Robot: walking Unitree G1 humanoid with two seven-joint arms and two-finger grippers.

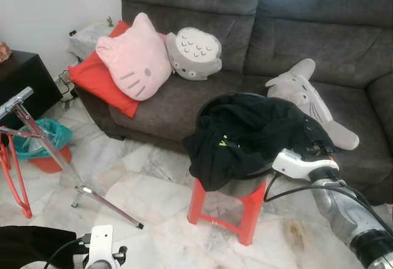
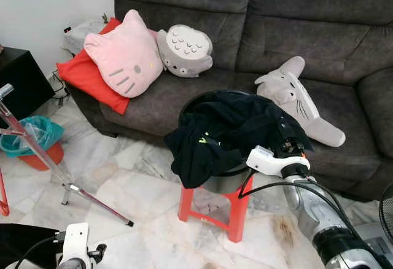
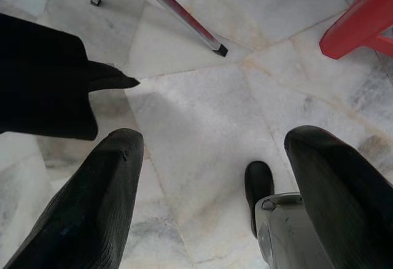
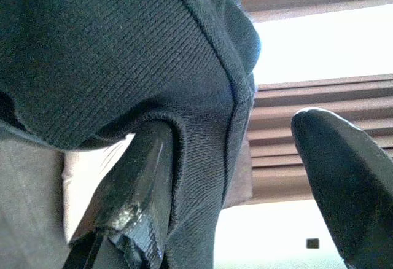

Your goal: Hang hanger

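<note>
The right gripper (image 4: 239,183) is pushed into the black garment (image 1: 245,137) that lies over the basin (image 1: 242,183) on the red stool (image 1: 236,210). Its fingers stand apart, and one finger (image 4: 138,177) is already under a fold of the cloth while the other is free in the air, so nothing is clamped yet. I cannot see a hanger; I judge it is hidden inside the garment, just ahead of this gripper. The rack (image 1: 46,149) stands well to the robot's left, across the floor. The left gripper (image 3: 202,189) hangs low, fingers spread and empty, nearer to the rack's leg.
</note>
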